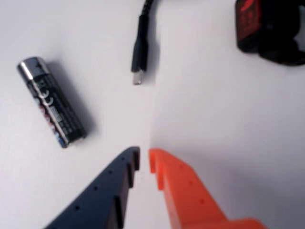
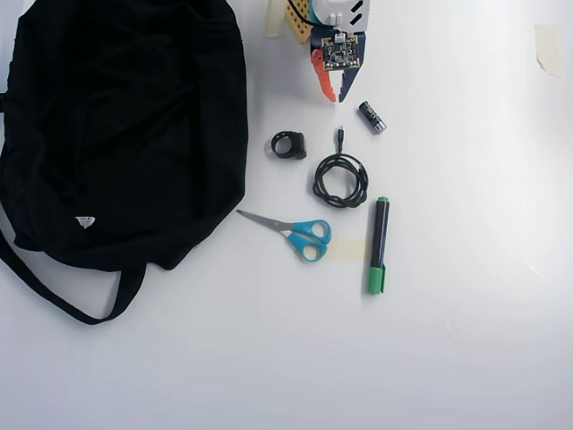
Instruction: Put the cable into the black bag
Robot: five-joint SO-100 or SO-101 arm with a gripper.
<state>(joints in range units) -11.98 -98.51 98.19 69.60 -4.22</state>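
Overhead view: the black bag (image 2: 125,125) fills the upper left of the frame, its strap looping toward the lower left. The cable (image 2: 340,177) lies coiled on the white table (image 2: 466,313) right of centre, well apart from the bag, with its plug end pointing up toward the arm. The gripper (image 2: 338,92) sits at top centre, just above the plug, holding nothing. A battery (image 2: 372,116) lies just right of the gripper tips. A black ring clip (image 2: 289,144) is left of the coil, blue-handled scissors (image 2: 300,233) lie below it, and a green-capped marker (image 2: 378,245) stands lower right of the coil.

Wrist view: the gripper (image 1: 144,161) enters from the bottom edge, dark blue and orange fingers nearly together, with only a narrow gap and nothing between them. The cable (image 1: 140,50) plug is at top centre, the battery (image 1: 51,101) at left.
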